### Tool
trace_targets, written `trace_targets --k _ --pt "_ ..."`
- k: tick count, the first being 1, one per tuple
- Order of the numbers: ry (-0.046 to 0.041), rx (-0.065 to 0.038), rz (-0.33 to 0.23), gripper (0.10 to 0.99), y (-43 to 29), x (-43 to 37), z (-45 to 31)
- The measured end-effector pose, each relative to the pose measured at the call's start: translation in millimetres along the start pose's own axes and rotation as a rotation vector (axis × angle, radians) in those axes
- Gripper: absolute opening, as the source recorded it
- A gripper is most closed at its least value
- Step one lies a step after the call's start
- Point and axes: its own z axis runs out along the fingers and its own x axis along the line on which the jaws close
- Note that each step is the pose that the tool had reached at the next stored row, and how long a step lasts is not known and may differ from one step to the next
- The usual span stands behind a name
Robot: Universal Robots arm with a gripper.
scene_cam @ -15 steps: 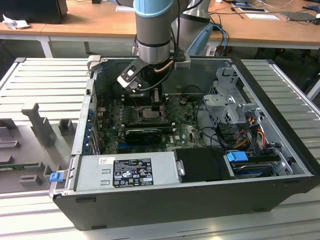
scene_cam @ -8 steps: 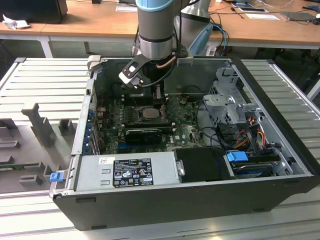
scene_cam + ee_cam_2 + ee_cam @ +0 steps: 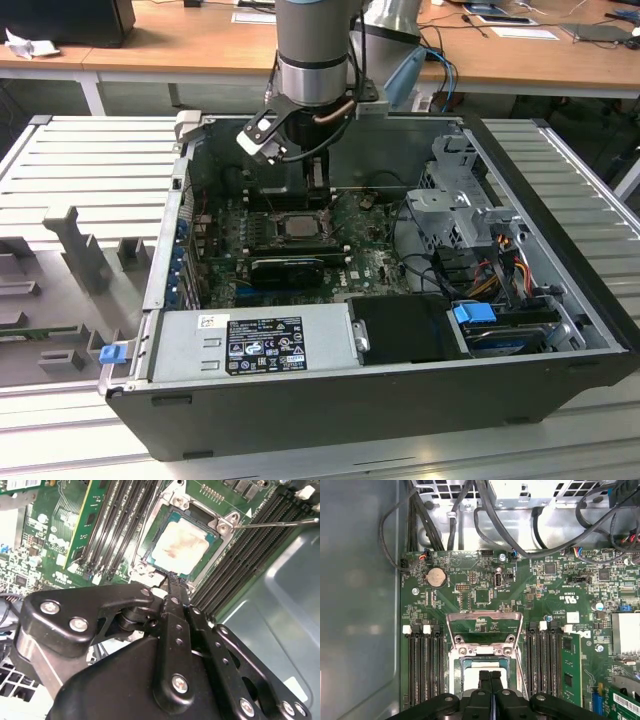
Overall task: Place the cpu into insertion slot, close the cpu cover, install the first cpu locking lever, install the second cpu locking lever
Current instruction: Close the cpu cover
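The cpu [image 3: 180, 547] lies flat in the insertion slot [image 3: 150, 562], its dull silver top stained brown; the exterior view has it [image 3: 297, 226] mid-board. The cpu cover [image 3: 484, 616] stands flipped open beyond the slot, with green board showing through its window. My gripper [image 3: 172, 579] is shut, its two black fingers pressed together with nothing between them. The tips hover at the cpu's near edge, just over the slot [image 3: 490, 674]. A thin metal locking lever [image 3: 280, 523] sticks out free beside the slot. In the exterior view the gripper [image 3: 300, 180] hangs over the board inside the case.
Black memory slots [image 3: 425, 665] flank the socket on both sides. Bundled cables [image 3: 485, 510] run across the case wall beyond the board. A plain black housing, the power supply [image 3: 250, 342] and a drive cage [image 3: 470, 215] crowd the case [image 3: 243, 233].
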Motion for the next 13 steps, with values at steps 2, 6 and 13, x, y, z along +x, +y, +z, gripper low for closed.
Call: trace_targets --k 2,6,13 --pt "0.0000 0.000 0.000 0.106 0.3 0.1 -4.4" --pt "0.0000 0.000 0.000 0.106 1.4 0.3 -5.5" --pt "-0.0003 0.000 0.000 0.106 4.2 0.6 -9.1"
